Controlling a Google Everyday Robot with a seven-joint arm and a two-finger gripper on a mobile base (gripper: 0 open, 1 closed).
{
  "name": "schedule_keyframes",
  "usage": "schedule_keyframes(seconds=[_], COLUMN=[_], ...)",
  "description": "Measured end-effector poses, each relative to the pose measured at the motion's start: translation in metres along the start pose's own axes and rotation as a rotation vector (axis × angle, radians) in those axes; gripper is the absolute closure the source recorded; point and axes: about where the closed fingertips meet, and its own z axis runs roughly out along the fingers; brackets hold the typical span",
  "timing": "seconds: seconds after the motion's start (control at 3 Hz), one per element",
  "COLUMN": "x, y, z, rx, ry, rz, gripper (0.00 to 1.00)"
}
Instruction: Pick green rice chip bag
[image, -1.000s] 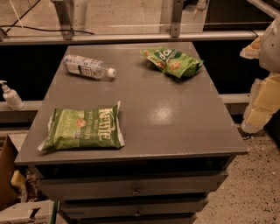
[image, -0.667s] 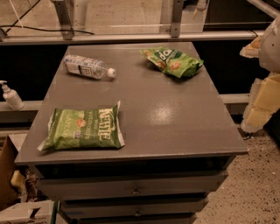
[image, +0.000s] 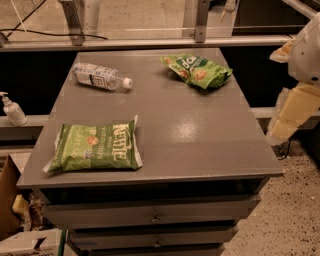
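The green rice chip bag (image: 198, 71) is small and bright green, with tan chip pictures and white logo letters. It lies on the far right part of the grey table top (image: 190, 135). My arm shows as white and cream parts at the right edge of the view. My gripper (image: 294, 114) hangs there beside the table's right edge, off the table and well apart from the bag, nearer to me than the bag is. It holds nothing that I can see.
A larger flat green "KETTLE" bag (image: 95, 147) lies at the table's front left. A clear water bottle (image: 100, 76) lies on its side at the far left. Drawers (image: 155, 216) are below the top. A pump bottle (image: 12, 110) stands on a ledge left.
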Motion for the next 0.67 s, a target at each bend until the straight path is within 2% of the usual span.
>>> schedule_keyframes(seconds=[0.33, 0.67], x=[-0.009, -0.019], y=[-0.034, -0.063], z=[0.026, 0.047], rx=[0.078, 0.135], ry=[-0.064, -0.102], rz=[0.033, 0.057], gripper=[0.0, 0.0])
